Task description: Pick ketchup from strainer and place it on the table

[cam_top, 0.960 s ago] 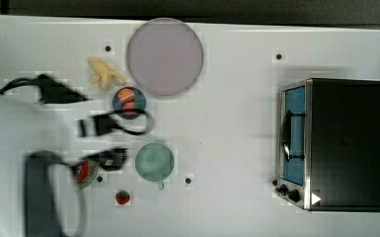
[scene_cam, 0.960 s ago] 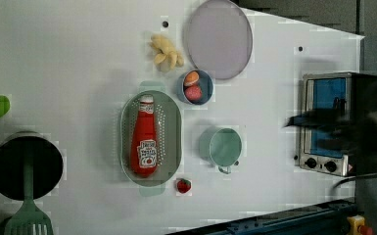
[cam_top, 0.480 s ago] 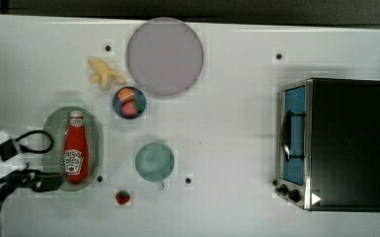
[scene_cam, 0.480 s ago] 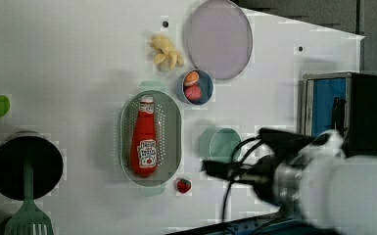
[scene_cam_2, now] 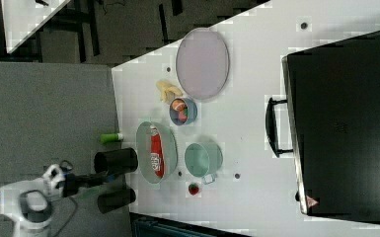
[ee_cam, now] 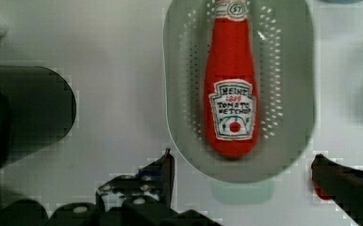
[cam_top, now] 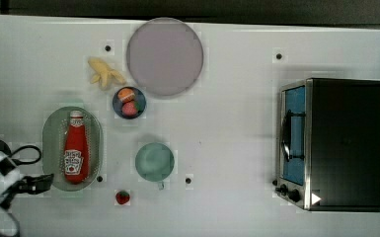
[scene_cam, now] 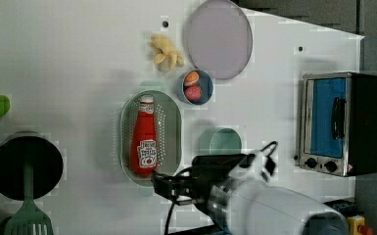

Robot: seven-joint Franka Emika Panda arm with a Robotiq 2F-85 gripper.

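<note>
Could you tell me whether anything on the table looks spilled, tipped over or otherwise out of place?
Only the ketchup stands out: it lies flat on its side inside the strainer instead of standing upright. Nothing looks spilled or damaged.

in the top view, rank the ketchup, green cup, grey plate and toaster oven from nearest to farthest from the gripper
Gripper, fingers open, at the top view's lower left.
1. Ketchup, just up-right, lying in the strainer.
2. Green cup, to the right.
3. Grey plate, up by the far edge.
4. Toaster oven, far right.

Red ketchup (cam_top: 76, 154) flat in green strainer (cam_top: 51, 148), on white table (cam_top: 227, 138)
</note>
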